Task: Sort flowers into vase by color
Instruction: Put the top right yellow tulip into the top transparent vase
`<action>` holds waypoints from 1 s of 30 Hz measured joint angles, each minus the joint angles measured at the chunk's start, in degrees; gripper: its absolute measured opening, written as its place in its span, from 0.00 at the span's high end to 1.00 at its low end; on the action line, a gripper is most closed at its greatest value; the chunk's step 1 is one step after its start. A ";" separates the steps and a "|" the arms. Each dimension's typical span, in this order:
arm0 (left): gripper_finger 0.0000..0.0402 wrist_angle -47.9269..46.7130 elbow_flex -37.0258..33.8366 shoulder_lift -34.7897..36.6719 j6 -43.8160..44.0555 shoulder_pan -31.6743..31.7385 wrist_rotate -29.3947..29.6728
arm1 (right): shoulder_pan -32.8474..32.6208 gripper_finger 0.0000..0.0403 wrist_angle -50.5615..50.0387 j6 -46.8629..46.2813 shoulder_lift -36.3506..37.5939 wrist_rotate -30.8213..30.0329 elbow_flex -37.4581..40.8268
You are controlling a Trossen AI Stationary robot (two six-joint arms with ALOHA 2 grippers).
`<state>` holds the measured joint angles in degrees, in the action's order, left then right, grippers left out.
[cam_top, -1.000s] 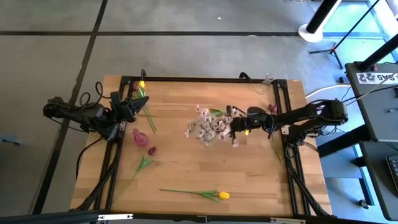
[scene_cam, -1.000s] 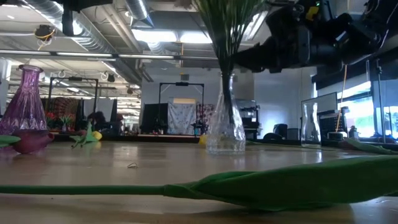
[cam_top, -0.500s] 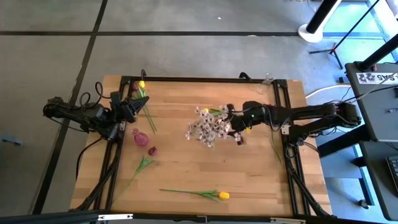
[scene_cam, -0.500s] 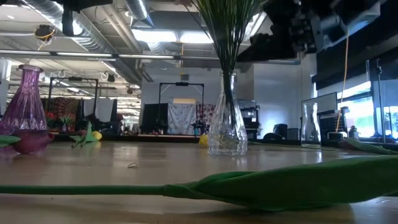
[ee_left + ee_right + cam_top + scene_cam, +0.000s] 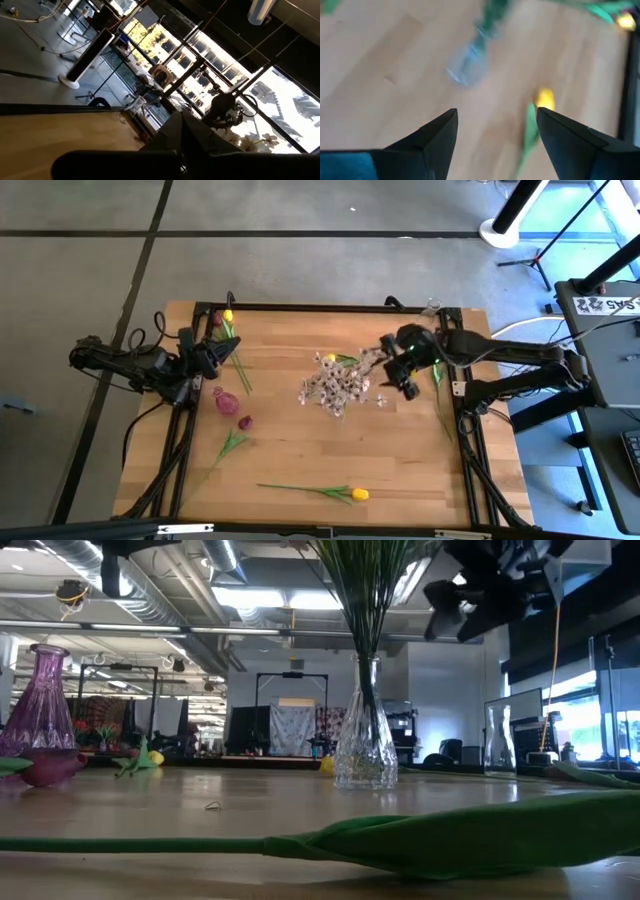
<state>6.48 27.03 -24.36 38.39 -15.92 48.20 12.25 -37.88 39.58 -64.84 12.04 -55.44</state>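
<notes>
A clear glass vase (image 5: 365, 745) stands mid-table and holds sprays of pale pink-white blossoms (image 5: 335, 385) on green stems. My right gripper (image 5: 495, 112) hovers open above the table, just right of the vase (image 5: 467, 70), touching nothing. A yellow tulip (image 5: 545, 97) lies flat by the vase. A purple vase (image 5: 227, 402) stands at the left. Beside it a dark red-purple tulip (image 5: 245, 422) lies flat, and another yellow tulip (image 5: 358, 494) lies near the near edge. My left gripper (image 5: 213, 358) waits shut at the left edge.
A yellow tulip (image 5: 228, 315) and a dark tulip (image 5: 217, 320) lie at the far-left corner. A small empty clear vase (image 5: 430, 308) stands at the far-right corner. A black frame (image 5: 320, 307) rims the table. In the low view, a broad green leaf (image 5: 480, 835) fills the foreground.
My right gripper has drawn back from the blossoms toward the table's right and far edges, rising and turning about as it went. The clear vase has shifted a little on the table.
</notes>
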 joint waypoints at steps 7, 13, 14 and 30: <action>1.00 0.10 0.00 -0.52 0.04 0.01 -1.18 | 11.39 0.33 -2.26 2.09 3.75 -3.31 0.05; 1.00 0.27 -0.02 -2.42 0.78 0.04 -1.19 | 20.87 0.33 0.80 2.61 -4.75 1.04 0.05; 1.00 -0.01 -0.03 -2.81 0.94 0.04 -1.20 | 21.42 0.33 2.89 2.67 -7.58 0.72 -0.18; 1.00 1.26 -0.04 -7.62 2.22 0.17 -1.37 | 16.22 0.51 9.02 -1.55 -37.96 -5.09 -4.37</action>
<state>7.74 26.98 -31.99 40.61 -15.75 46.83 28.47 -28.86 38.02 -102.80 6.95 -59.81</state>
